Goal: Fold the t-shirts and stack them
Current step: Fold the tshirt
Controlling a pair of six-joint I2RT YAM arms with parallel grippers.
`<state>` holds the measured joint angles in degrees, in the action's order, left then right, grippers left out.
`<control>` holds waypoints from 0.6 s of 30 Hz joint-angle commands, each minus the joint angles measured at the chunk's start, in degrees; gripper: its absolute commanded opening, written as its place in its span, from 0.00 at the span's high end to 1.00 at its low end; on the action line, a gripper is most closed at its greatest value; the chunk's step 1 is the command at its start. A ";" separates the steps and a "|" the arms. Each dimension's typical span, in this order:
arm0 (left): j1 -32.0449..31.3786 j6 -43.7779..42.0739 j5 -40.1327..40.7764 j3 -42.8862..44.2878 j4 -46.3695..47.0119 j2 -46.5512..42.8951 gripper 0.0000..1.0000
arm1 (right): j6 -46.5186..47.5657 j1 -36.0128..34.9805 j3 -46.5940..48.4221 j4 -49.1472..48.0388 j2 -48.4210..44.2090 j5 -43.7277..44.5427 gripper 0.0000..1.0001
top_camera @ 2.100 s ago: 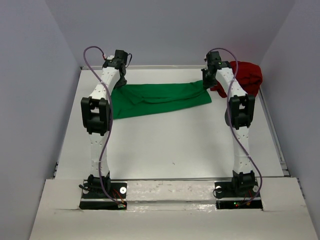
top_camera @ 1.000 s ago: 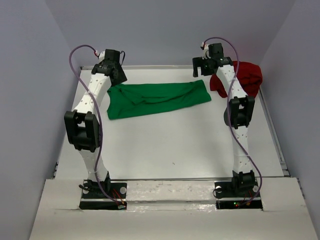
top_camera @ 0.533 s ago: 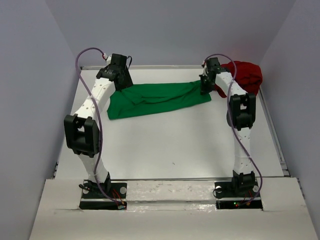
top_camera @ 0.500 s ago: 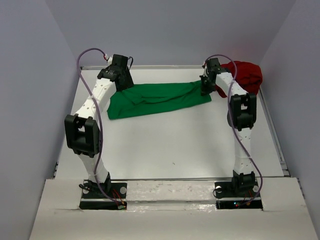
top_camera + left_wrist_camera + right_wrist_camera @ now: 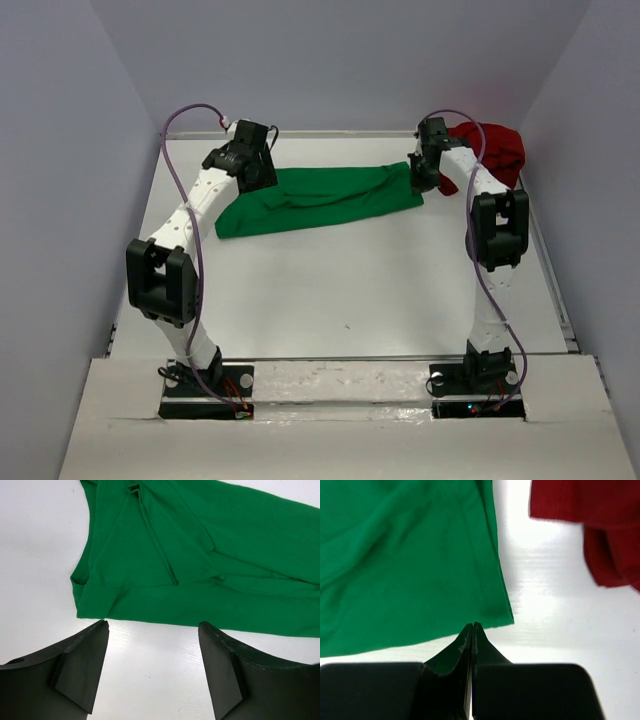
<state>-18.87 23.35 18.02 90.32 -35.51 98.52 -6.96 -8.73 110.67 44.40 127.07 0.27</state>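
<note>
Black-fingered, the right gripper stands with its jaws pressed together. The tips meet at the lower edge of the green t-shirt, just left of that hem's corner near the centre of the right wrist frame. Whether any cloth is pinched between the tips cannot be told. The left gripper has its jaws wide apart with nothing between them, both fingers low in the left wrist frame over the bare white table, just below the near hem of the same garment. The green t-shirt lies flat on the table as a long band, creased and partly folded over itself. It runs across the upper middle of the overhead frame between the two grippers, its end at frame left sitting lower than its end at frame right. The dark red t-shirt is bunched in a heap at the upper right of the overhead frame, beyond the right gripper. In the right wrist view a strip of bare table separates it from the green one. Both arms reach to the far part of the table from bases at the bottom of the overhead frame.
</note>
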 commanded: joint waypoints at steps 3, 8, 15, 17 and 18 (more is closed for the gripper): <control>0.15 -2.00 0.35 -1.47 2.11 -4.92 0.18 | 0.54 -0.50 -1.35 -1.16 -3.06 1.13 0.74; 0.07 -2.00 0.35 -1.99 2.46 -3.34 0.18 | 1.78 -0.50 7.25 1.82 1.33 1.14 0.46; 0.07 -2.17 0.53 -2.43 3.34 -2.28 0.18 | 2.04 -0.50 15.18 4.02 4.77 1.48 0.50; 0.06 -2.17 0.17 -2.43 3.25 -2.19 0.18 | 1.43 -0.50 15.89 5.43 5.91 2.19 0.84; -0.02 -2.09 0.09 -2.52 3.34 -2.19 0.18 | 1.42 -0.50 14.76 5.26 6.09 1.49 1.00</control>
<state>-18.87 22.04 18.00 87.99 -33.45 96.55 -5.80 -8.73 124.11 47.46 130.69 1.23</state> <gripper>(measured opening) 0.818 0.239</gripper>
